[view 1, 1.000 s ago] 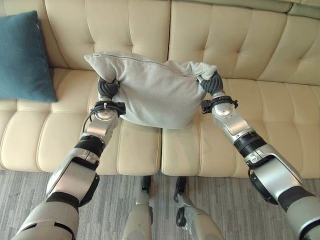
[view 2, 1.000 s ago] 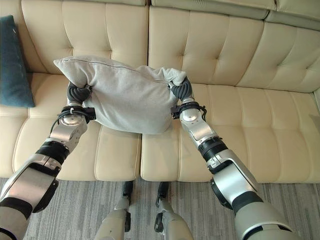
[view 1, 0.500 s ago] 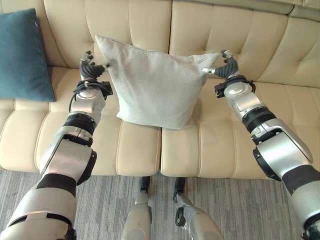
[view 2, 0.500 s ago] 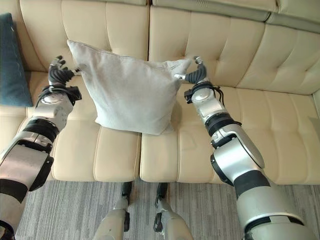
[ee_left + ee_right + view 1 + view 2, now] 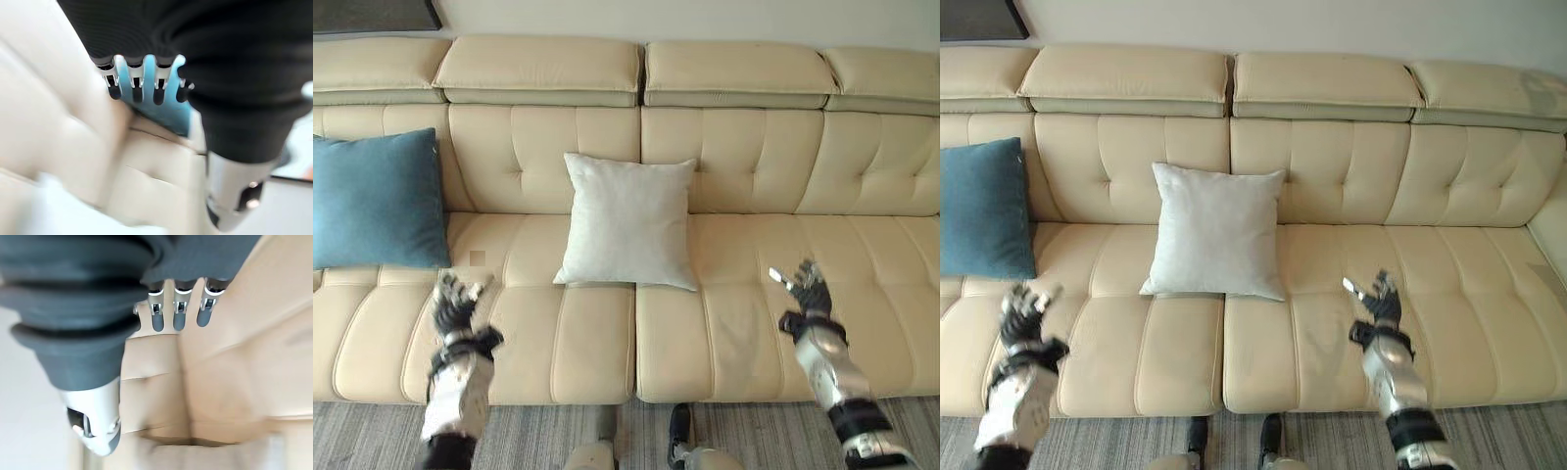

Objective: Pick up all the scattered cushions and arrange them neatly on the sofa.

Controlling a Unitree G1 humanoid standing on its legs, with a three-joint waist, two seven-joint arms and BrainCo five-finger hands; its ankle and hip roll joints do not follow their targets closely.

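**Grey cushion set down, both hands free**

Cream leather runs across the left eye view: the sofa (image 5: 754, 147) takes up the whole width, and the pale grey cushion (image 5: 628, 221) now stands upright against the backrest near the middle, its lower edge on the seat. A second ago both hands had it clamped by its upper corners; half a second ago the fingers were opening off it. Now the left hand (image 5: 453, 305) and right hand (image 5: 810, 289) hang low over the front of the seat, well apart from the cushion, fingers spread and holding nothing. The teal cushion (image 5: 377, 201) leans on the backrest at the robot's left. The picture takes in more of the sofa than before, so the camera has pulled back too.

From the right eye the same layout shows, with the grey cushion across the seam between two seat sections.

Looking along the left wrist, the fingers (image 5: 134, 85) are straight, with teal cloth beyond them. Along the right wrist the fingers (image 5: 179, 313) are likewise straight over bare leather.

I judge this placement done; any remaining cushions lie outside these views.

No brand, label or writing can be read
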